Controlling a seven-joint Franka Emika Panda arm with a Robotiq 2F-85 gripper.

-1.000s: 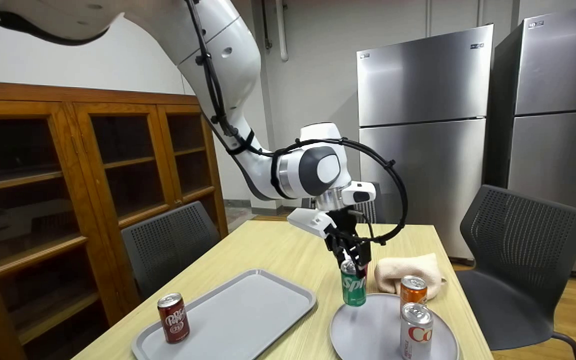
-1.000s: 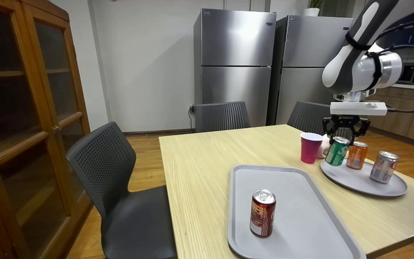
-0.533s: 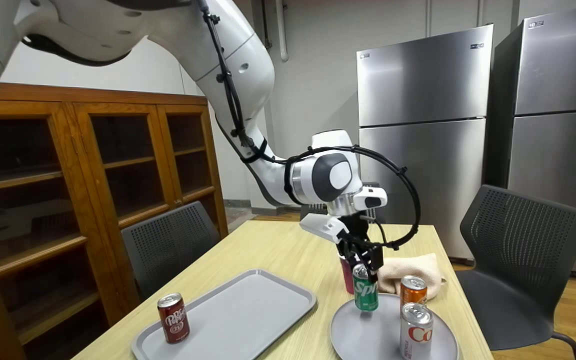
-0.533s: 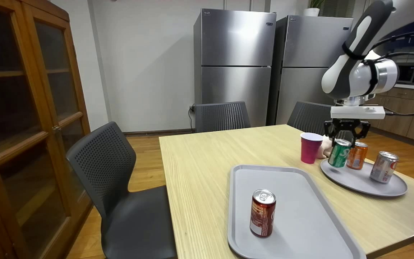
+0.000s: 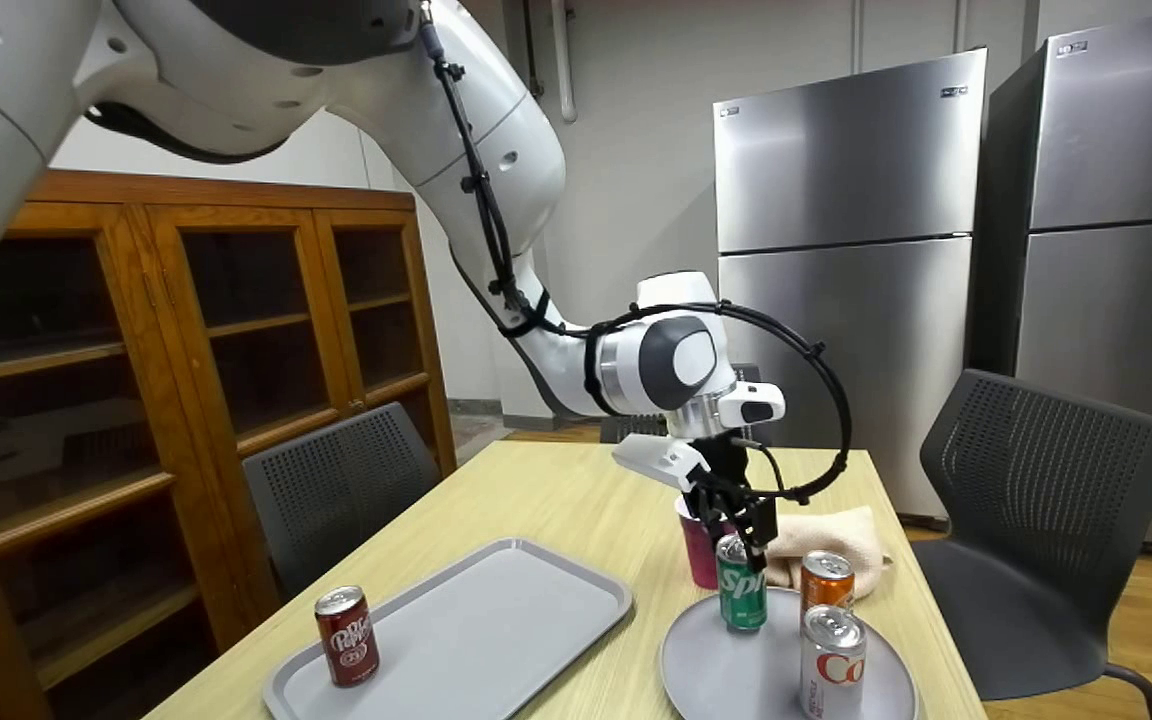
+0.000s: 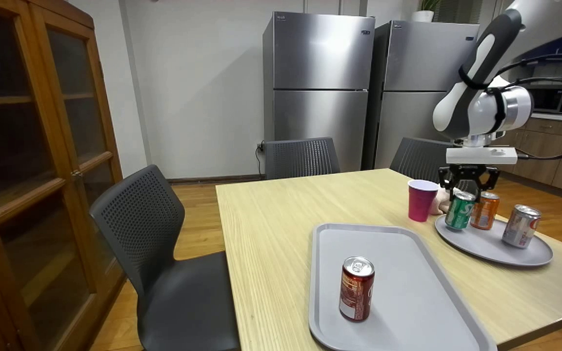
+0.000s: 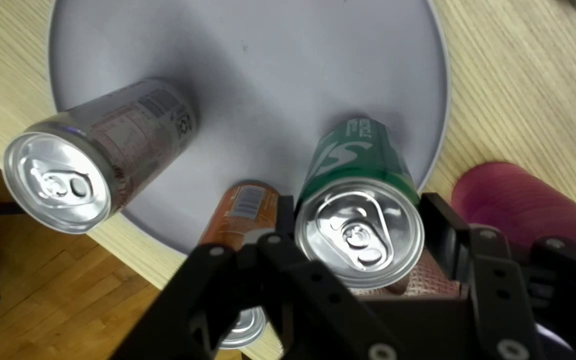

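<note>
Magenta tapered cup [image 5: 700, 556]: stands on the pale wood tabletop [image 5: 566, 500], just beside one of my fingers [image 7: 445, 235] in the wrist view; spreading wide or swinging that way could knock it over.
Green aluminium can [image 5: 742, 597]: my end effector [image 7: 357, 215] pinches it near its top, over the round grey plate [image 5: 701, 660]; whether its base rests or hangs just above, I cannot tell. If it hangs, letting go could drop and topple it; if it rests, pressing down could make it slip or tilt, gripped so high.
Orange aluminium can [image 5: 825, 592]: sits near my opposite finger; opening fast could nudge it.
Silver aluminium can [image 5: 831, 665]: well apart, though a low sweep across the plate could strike it.
Rectangular grey tray [image 5: 501, 620]: raised rim, a dark red can [image 5: 348, 640] upon it; a strip of tabletop between tray and plate gives me some sideways room.
Plate rim: low and close to the green can on the cup's side; a small drift could catch the base.
Crumpled cream cloth [image 5: 836, 540]: narrows the room behind the orange can.
Tabletop edge: near the plate on the orange and silver cans' side, wooden floor [image 7: 53, 295] beyond; upward seems my freest way.
</note>
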